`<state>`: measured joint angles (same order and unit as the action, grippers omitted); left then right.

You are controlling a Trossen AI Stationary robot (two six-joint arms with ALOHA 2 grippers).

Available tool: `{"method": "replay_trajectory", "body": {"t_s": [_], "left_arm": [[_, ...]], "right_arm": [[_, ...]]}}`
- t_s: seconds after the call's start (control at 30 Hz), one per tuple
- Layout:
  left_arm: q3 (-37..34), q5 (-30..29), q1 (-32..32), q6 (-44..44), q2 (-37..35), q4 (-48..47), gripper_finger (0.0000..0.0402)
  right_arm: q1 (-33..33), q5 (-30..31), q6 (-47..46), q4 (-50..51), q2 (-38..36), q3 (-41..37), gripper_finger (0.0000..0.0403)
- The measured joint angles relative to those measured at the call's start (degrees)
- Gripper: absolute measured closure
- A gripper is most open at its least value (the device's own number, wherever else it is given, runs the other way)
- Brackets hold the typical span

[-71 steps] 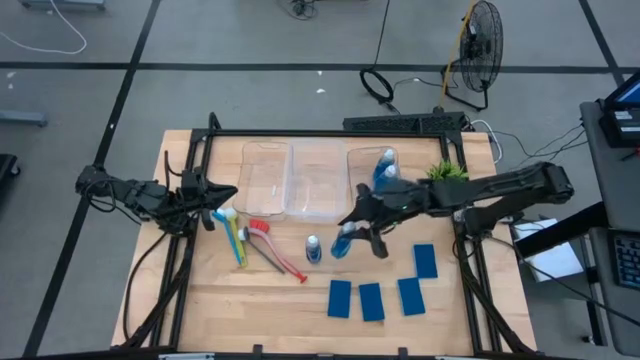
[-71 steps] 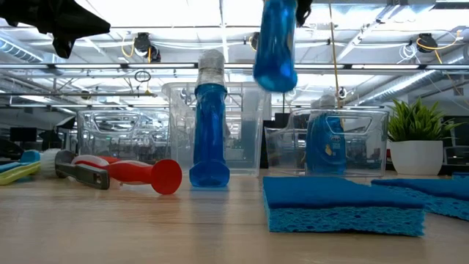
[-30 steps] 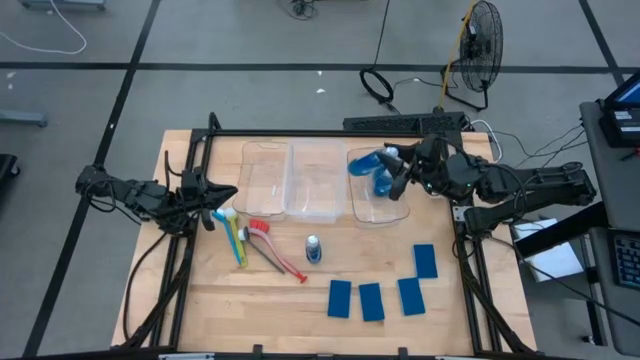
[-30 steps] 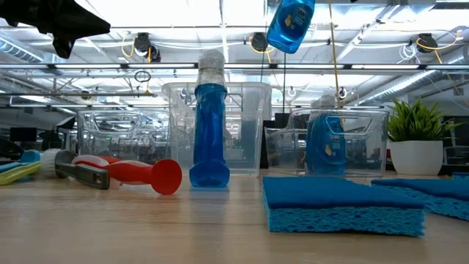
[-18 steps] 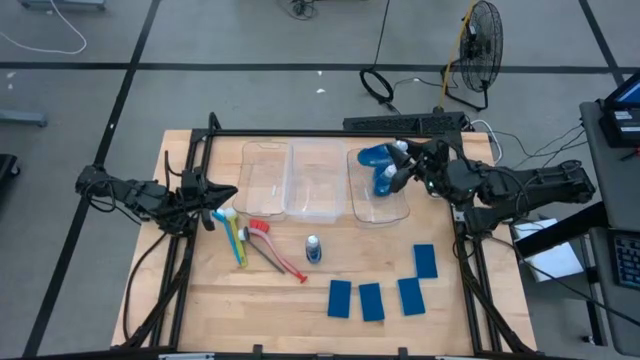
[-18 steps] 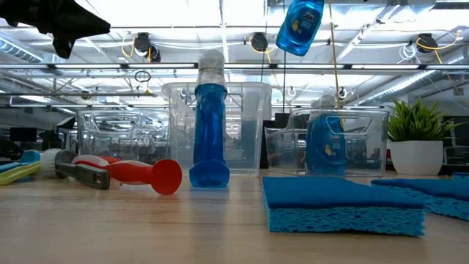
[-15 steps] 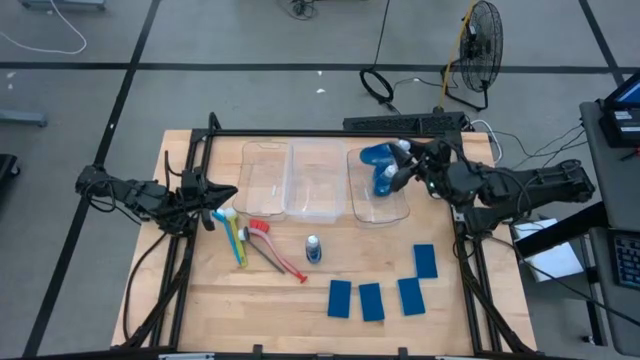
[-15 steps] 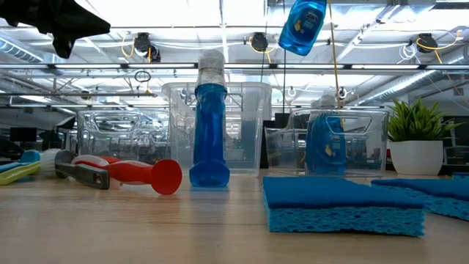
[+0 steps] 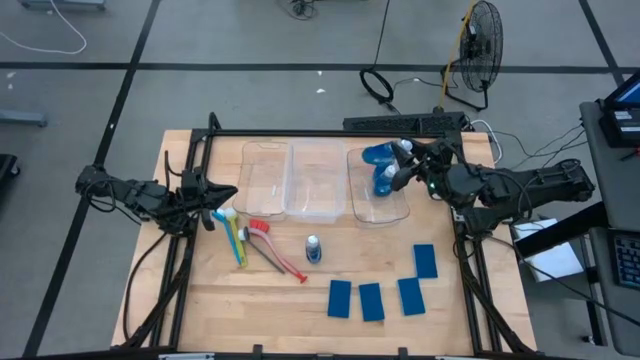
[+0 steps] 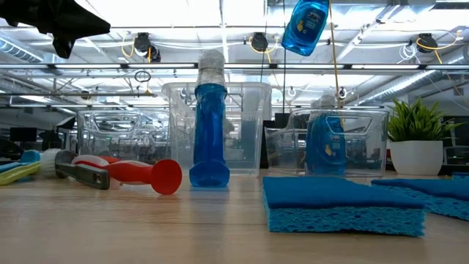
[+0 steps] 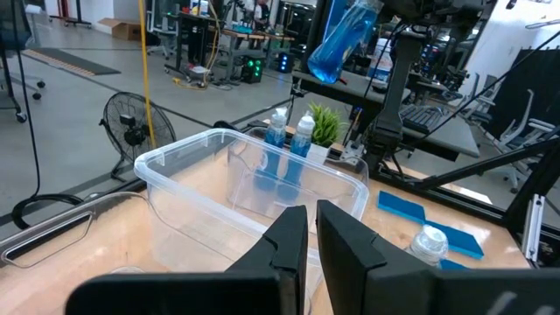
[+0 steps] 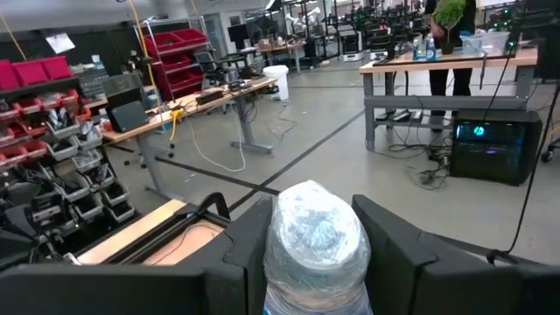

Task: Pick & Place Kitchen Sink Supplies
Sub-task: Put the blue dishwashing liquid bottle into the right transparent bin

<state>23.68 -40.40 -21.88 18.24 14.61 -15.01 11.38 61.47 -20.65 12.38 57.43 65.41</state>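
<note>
While the left gripper (image 9: 215,193) is waiting with fingers nearly together beside the brushes (image 9: 245,238), the right gripper (image 9: 405,165) is gripping a blue bottle (image 9: 380,156) high over the right-hand bin (image 9: 378,207).

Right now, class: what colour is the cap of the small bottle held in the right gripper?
White, on the small blue bottle in the right gripper; clearest in the right wrist view.

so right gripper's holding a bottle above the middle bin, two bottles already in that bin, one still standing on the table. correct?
Not the middle bin. The right gripper holds the bottle above the right-hand bin, the one nearest the plant; the high view shows it. That bin already holds two bottles, as the left wrist view shows, and one bottle still stands on the table.
</note>
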Motion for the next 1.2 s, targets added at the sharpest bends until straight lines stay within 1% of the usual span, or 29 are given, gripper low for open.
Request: {"method": "replay_trajectory", "body": {"t_s": [0.1, 0.33, 0.5, 0.77, 0.93, 1.2], "left_arm": [[0.0, 0.0, 0.0, 0.0, 0.0, 0.0, 0.0369], [0.0, 0.0, 0.0, 0.0, 0.0, 0.0, 0.0369], [0.0, 0.0, 0.0, 0.0, 0.0, 0.0, 0.0369], [0.0, 0.0, 0.0, 0.1, 0.0, 0.0, 0.0369], [0.0, 0.0, 0.0, 0.0, 0.0, 0.0, 0.0369], [0.0, 0.0, 0.0, 0.0, 0.0, 0.0, 0.0369]], "right_arm": [[0.0, -1.2, -3.3, 3.9, 0.1, 0.0, 0.0277], [0.0, -6.3, -20.4, 19.9, 0.8, 0.0, 0.0277], [0.0, -9.5, -27.7, 26.9, 1.9, 0.0, 0.0277], [0.0, -14.4, -34.6, 34.3, 3.9, 0.0, 0.0277], [0.0, -15.0, -38.4, 37.8, 5.0, 0.0, 0.0277], [-0.9, -15.1, -38.7, 37.8, 5.7, 0.0, 0.0277]]}}
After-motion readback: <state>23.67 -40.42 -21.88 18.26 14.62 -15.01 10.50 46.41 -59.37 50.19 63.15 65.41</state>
